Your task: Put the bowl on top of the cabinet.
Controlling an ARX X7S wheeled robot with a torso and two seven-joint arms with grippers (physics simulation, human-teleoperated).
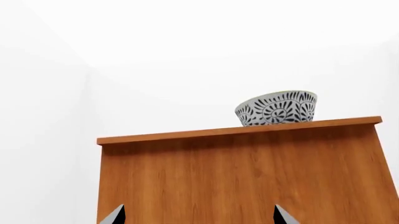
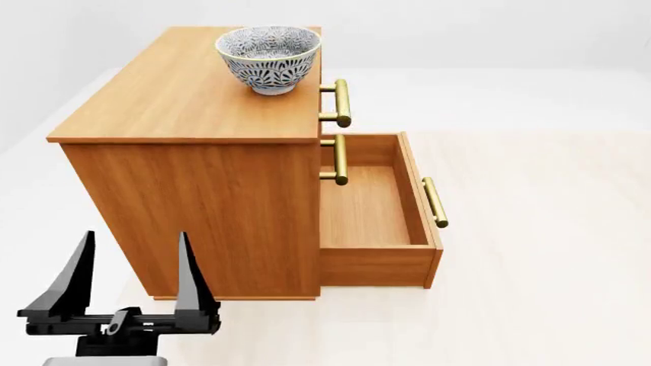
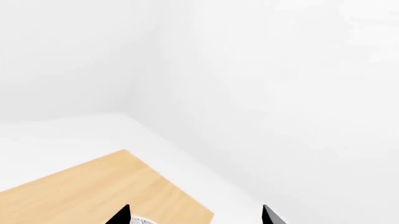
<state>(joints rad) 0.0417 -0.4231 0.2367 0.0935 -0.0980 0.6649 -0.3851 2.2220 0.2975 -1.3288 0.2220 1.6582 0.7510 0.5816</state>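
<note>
On the pale floor point(image 2: 549, 252) stands the cabinet point(image 2: 194, 198), one lower drawer point(image 2: 382, 221) pulled out, the bowl point(image 2: 270, 58) upright on its top near the handle side, and the left end effector point(image 2: 133, 267) low beside the cabinet, fingers apart, holding nothing; the right end effector point(image 3: 195, 215) shows two separated fingertips.

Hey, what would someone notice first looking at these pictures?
The blue-patterned bowl sitting upright on the orange-brown cabinet, near the drawer-side edge of its top. Next, the lower drawer pulled wide open with nothing visible inside, and the left hand open in front of the cabinet's side panel.
</note>
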